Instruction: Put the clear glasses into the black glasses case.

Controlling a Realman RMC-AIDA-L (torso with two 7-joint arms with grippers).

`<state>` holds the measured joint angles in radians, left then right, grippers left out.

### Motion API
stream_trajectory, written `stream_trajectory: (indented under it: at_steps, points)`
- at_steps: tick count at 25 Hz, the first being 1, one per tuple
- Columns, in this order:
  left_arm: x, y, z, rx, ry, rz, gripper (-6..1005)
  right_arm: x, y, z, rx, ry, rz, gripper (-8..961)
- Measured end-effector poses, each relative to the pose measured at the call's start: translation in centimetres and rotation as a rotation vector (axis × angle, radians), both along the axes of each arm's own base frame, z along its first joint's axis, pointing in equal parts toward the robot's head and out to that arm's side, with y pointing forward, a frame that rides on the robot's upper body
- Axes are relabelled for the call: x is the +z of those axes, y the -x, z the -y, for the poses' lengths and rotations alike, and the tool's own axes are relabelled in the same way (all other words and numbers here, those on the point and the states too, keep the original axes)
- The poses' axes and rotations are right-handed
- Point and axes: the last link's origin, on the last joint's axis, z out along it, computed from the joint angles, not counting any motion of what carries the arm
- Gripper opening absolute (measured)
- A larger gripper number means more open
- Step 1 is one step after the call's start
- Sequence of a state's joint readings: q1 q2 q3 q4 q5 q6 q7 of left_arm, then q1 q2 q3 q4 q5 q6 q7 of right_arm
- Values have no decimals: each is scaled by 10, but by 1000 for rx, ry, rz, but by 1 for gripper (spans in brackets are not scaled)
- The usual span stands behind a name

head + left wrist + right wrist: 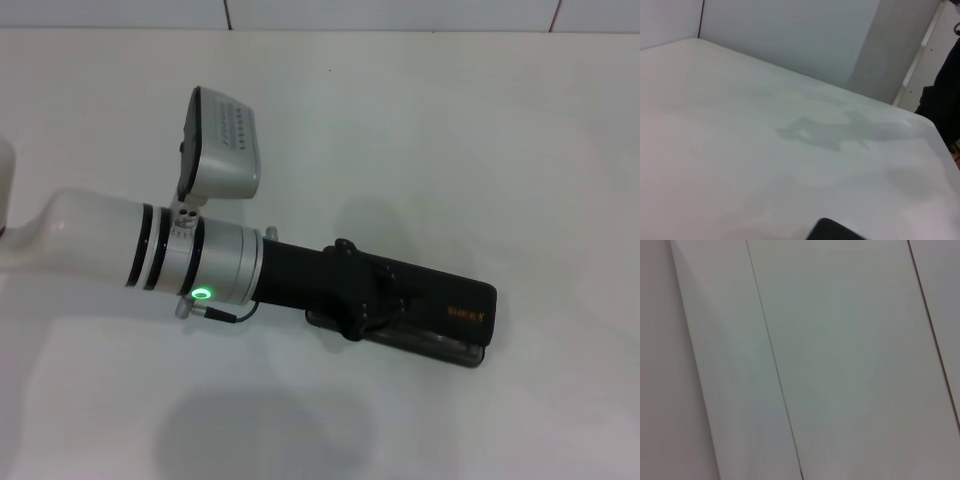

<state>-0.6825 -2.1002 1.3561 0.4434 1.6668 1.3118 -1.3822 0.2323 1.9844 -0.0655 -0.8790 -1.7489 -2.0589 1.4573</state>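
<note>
Left gripper (385, 295) over black glasses case (455, 315) on white table (450, 150), jaw opening impossible to tell; clear glasses seemingly inside. Closing step, probably; next: press lid down squarely

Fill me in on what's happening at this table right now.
The left gripper is reaching across the white table and sits over the black glasses case, covering most of it. The case's lid looks nearly down, with a clear edge, probably the clear glasses, showing along its near side. The right arm is out of view, its camera facing only a wall.
</note>
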Motion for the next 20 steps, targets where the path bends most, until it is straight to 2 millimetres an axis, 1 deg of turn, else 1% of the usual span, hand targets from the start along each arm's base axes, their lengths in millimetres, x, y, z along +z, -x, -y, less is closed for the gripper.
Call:
stream_trajectory:
  at_steps: [7, 11, 14, 15, 17, 20]
  points:
    - [-2, 2, 5, -13, 5, 13, 169, -2, 1, 1, 6, 13, 0, 109]
    - [4, -8, 8, -61, 0, 93, 171, -3, 0, 5, 5, 16, -1, 109]
    - [20, -25, 9, -107, -9, 216, 172, -4, -1, 10, 14, 29, 1, 126]
    - [29, -30, 10, -118, -14, 260, 173, -6, 0, 11, 24, 42, 6, 131]
    - [46, -34, 14, -130, -23, 325, 173, -11, 4, 10, 51, 78, 13, 143]
    - [74, -38, 24, -174, -32, 408, 175, -25, 15, 5, 127, 173, 29, 160]
